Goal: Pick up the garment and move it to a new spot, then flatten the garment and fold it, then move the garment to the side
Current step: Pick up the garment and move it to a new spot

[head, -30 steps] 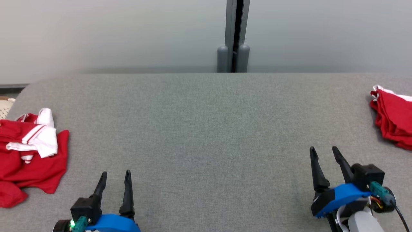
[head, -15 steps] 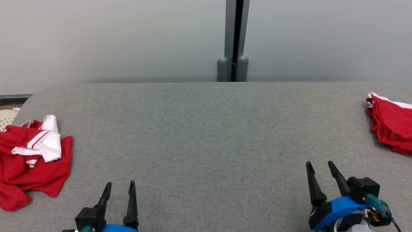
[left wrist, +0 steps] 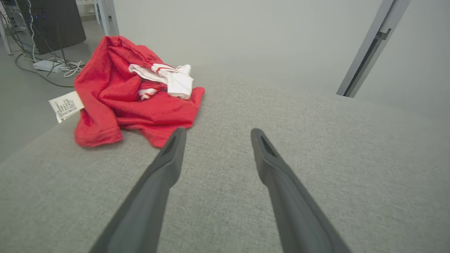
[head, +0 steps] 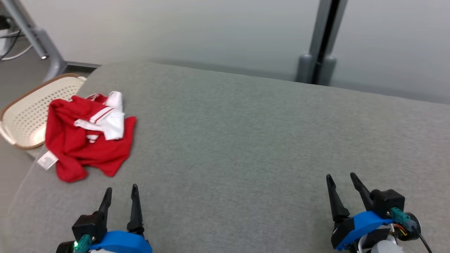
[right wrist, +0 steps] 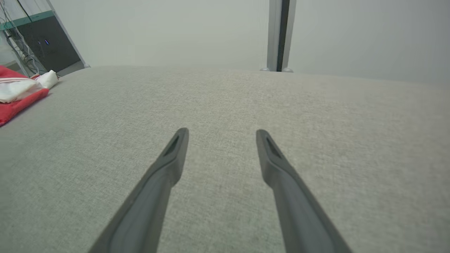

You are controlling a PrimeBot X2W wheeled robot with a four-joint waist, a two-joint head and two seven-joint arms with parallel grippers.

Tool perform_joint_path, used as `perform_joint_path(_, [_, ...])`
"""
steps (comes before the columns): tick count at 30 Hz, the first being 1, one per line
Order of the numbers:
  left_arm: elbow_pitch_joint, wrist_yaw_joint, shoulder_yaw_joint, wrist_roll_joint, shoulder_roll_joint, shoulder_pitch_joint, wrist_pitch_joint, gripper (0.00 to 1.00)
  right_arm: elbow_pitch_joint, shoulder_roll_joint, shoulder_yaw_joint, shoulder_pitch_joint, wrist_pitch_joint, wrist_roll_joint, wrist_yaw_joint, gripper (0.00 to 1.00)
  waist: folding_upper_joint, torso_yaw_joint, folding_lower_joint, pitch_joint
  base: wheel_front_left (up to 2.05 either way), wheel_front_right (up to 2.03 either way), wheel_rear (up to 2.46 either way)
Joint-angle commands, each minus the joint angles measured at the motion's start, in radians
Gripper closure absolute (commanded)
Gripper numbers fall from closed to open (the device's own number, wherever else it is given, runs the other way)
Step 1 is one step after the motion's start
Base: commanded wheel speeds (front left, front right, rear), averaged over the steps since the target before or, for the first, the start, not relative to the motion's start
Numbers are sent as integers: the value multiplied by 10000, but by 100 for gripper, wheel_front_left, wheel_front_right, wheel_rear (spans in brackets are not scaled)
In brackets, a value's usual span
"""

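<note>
- Garment first: we see a red piece with white, red-striped trim, lying crumpled in a loose heap at the left edge of the grey fabric surface.
- A white label pokes out of its lower left corner, right at the surface's edge.
- Just past the garment's left side sits a cream perforated basket with a brown rim, lower than the surface; we cannot tell whether cloth and basket touch.
- Down at the lower left we have the left gripper, fingers spread wide with nothing between them, pointing up toward the heap.
- From the head view a strip of bare grey lies between its tips and the red hem, so near but not touching.
- In the left wrist view the heap sits ahead and to the left of the fingers, white collar part folded on top of the red.
- Over at the lower right, the right gripper is also spread wide and empty, over bare grey fabric, well apart from the garment.
- Its wrist view catches just a red and white corner of the cloth at the far left edge.
- Behind the surface we see a pale wall and a grey upright post.
</note>
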Motion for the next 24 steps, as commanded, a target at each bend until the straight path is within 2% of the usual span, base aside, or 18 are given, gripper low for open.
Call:
perform_joint_path(1, [10,69,153,-71,-15,-9,-2,0,19,-16,122,-167,-33,-11,0,0,0,661,0,482,0,0,0])
perform_joint_path(6, [140,187,734,-254,-18,215,-2,0,166,-18,439,-312,-32,67,0,0,0,1478,0,504,0,0,0])
perform_joint_path(11, [163,257,1256,-415,-12,245,-2,0,271,-24,624,-409,-32,141,0,0,0,1768,0,570,0,0,0])
perform_joint_path(20, [682,-283,2121,-814,0,-1350,-2,0,56,-22,552,-915,-32,-465,0,0,0,1408,0,1586,0,0,0])
perform_joint_path(24, [1532,-508,2556,-1042,409,-2841,-4,0,-225,-24,479,-1378,-29,-646,-1,0,0,1047,0,2440,0,0,0])
